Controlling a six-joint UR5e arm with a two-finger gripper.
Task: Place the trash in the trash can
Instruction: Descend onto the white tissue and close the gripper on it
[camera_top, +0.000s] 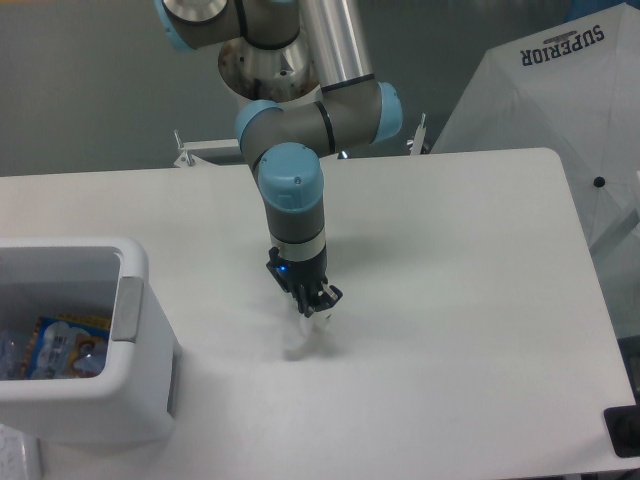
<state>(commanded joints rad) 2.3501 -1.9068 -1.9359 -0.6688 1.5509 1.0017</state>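
The scene was evenly and brightly lit from above, with soft diffuse light. The white table (450, 300) looked slightly washed out, with a faint bluish cast. The trash can (140, 330) threw a soft shadow toward the table's front edge. The arm's metal tube (335, 40) carried a bright sheen. The picture was low in resolution and soft, so the wrapper (300, 335) showed as a pale blur.

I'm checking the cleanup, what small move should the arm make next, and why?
Probably lift straight up. The gripper looks closed around the crumpled wrapper low over the table, though the grip is hard to confirm. The trash can sits off to the side, so height comes first.
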